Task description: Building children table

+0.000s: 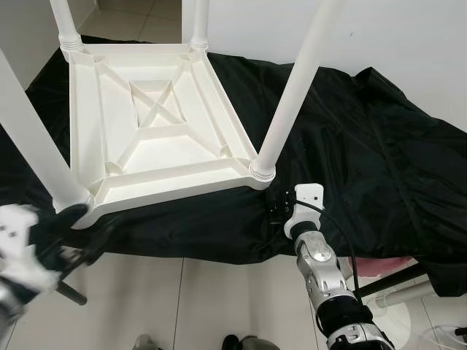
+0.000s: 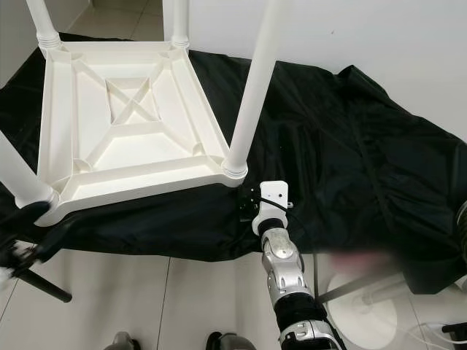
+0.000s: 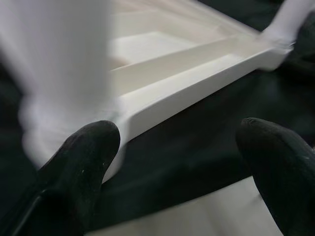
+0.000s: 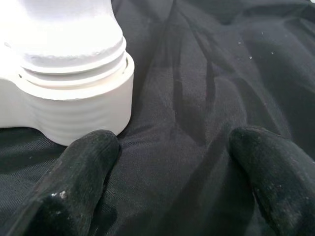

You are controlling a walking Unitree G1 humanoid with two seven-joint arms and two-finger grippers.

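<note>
Left eye view: a white moulded-plastic children's table (image 1: 157,127) is laid upside down on a black cloth sheet (image 1: 365,153), presumably so that its ribbed underside and corner sockets are exposed for fitting legs. Four white plastic legs are seen standing up from the corners, so the assembly is judged nearly complete. The right gripper (image 4: 167,162) is held just beside the near right leg (image 1: 292,91), low by its ribbed threaded collar (image 4: 74,93); its fingers are spread wide with nothing between them, only cloth. The left gripper (image 3: 182,162) is placed at the near left leg (image 1: 33,146), its black fingers (image 3: 81,162) likewise parted and empty, one touching or almost touching the blurred leg base.
</note>
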